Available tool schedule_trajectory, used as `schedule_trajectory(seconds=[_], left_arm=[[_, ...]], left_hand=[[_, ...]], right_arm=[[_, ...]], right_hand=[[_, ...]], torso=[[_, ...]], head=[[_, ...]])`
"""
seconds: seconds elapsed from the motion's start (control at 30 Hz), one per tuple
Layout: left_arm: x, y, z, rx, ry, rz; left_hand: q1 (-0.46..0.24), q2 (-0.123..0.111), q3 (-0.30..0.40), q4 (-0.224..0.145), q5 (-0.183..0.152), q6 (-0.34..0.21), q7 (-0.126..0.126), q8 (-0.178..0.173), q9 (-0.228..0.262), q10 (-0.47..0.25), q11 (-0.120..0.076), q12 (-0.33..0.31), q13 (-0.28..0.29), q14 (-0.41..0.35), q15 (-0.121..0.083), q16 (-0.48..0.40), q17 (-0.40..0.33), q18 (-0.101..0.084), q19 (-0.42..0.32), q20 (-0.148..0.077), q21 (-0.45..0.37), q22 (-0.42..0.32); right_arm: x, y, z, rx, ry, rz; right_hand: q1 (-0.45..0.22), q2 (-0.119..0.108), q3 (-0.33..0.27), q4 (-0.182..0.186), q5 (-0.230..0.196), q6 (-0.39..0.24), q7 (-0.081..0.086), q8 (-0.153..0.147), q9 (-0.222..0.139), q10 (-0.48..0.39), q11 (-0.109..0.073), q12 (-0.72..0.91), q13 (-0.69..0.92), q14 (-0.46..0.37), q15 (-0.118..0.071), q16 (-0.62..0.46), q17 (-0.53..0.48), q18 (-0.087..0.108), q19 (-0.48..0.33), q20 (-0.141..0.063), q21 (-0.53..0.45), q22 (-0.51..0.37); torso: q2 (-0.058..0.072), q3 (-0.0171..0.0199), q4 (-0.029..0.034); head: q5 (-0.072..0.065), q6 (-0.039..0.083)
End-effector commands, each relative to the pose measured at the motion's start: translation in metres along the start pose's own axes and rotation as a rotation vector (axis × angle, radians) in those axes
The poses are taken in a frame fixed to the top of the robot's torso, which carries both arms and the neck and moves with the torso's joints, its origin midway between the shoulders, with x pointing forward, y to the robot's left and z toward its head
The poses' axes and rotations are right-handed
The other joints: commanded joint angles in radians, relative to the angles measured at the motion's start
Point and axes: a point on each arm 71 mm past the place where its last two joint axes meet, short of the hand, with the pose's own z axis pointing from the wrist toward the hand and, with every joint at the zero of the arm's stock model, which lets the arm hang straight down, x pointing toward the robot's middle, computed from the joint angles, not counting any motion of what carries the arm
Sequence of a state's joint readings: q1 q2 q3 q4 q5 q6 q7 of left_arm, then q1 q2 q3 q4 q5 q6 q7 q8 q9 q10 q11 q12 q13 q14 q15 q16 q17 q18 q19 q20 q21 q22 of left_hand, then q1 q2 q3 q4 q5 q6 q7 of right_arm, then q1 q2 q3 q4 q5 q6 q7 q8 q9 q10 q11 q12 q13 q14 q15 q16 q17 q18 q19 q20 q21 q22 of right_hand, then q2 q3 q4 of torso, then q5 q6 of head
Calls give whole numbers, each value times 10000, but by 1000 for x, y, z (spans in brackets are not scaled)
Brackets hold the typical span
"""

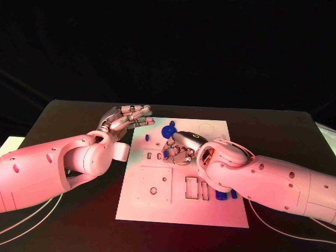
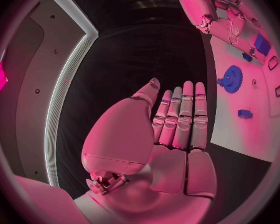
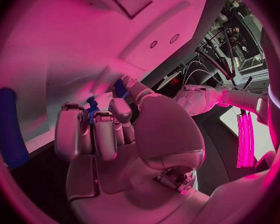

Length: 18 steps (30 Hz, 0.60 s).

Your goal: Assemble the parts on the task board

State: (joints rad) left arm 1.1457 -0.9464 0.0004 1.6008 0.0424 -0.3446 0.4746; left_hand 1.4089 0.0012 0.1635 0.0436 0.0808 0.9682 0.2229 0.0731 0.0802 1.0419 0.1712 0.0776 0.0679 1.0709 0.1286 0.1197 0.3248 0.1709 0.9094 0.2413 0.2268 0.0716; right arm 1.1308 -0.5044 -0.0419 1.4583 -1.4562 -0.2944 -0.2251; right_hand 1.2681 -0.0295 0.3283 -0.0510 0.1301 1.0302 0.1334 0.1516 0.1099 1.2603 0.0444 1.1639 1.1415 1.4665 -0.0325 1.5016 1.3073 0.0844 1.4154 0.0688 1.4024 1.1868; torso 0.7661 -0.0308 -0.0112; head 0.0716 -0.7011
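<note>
The white task board [image 1: 183, 210] lies mid-table. My right hand [image 1: 180, 148] hovers low over its upper middle with fingers curled down, and pinches a small blue part [image 3: 92, 107] at its fingertips; the same part [image 2: 261, 44] shows under that hand [image 2: 217, 15] in the left wrist view. A blue gear [image 1: 169, 129] stands on the board just beyond the right hand, with a small blue piece [image 1: 147, 137] left of it. My left hand [image 1: 127, 119] is flat and open beside the board's far left corner and holds nothing. Its fingers [image 2: 180, 117] lie straight and close together.
Near the slots at the board's right side lie more blue pieces [image 1: 232, 193]. A square raised plate [image 1: 153, 185] sits on the board's left half. A pale sheet [image 1: 9, 145] lies at the table's left edge, a white object [image 1: 334, 142] at its right edge.
</note>
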Motion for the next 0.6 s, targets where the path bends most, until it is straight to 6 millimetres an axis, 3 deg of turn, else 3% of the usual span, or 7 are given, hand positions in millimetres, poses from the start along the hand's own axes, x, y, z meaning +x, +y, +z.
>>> schedule_trajectory(seconds=[0.03,0.23,0.6], left_arm=[[2,-1,0,107,147,-69],[2,-1,0,91,161,-76],[2,-1,0,78,165,-79]], left_hand=[[-74,62,62,18,31,-44,1,19,4,-40,10,11,-12,-38,6,-64,-9,125,-37,1,-29,5],[-77,57,68,13,30,-47,4,17,3,-42,11,11,-12,-37,7,-70,-17,125,-38,1,-29,5],[-82,53,70,12,29,-49,7,16,3,-44,13,10,-12,-37,8,-74,-23,125,-39,2,-29,5]], right_arm=[[6,-7,-2,412,270,-283],[5,-6,-2,334,95,-249],[3,-3,-2,156,-186,-133]], right_hand=[[-87,-125,-85,5,69,-157,21,-108,-34,-113,31,-110,-94,724,30,-75,1097,-97,-51,34,-43,-21],[-232,-382,-280,44,157,-605,172,-332,-150,-317,170,-306,-300,716,145,-101,1067,-92,-73,131,-72,-63],[-379,-585,-649,141,149,-784,203,-376,-194,-480,216,-427,-465,713,196,-115,1058,-83,-87,199,-94,-92]], torso=[[5,2,-9],[4,5,0],[4,2,-5]], head=[[-2,-7],[-32,-14],[-54,-36]])
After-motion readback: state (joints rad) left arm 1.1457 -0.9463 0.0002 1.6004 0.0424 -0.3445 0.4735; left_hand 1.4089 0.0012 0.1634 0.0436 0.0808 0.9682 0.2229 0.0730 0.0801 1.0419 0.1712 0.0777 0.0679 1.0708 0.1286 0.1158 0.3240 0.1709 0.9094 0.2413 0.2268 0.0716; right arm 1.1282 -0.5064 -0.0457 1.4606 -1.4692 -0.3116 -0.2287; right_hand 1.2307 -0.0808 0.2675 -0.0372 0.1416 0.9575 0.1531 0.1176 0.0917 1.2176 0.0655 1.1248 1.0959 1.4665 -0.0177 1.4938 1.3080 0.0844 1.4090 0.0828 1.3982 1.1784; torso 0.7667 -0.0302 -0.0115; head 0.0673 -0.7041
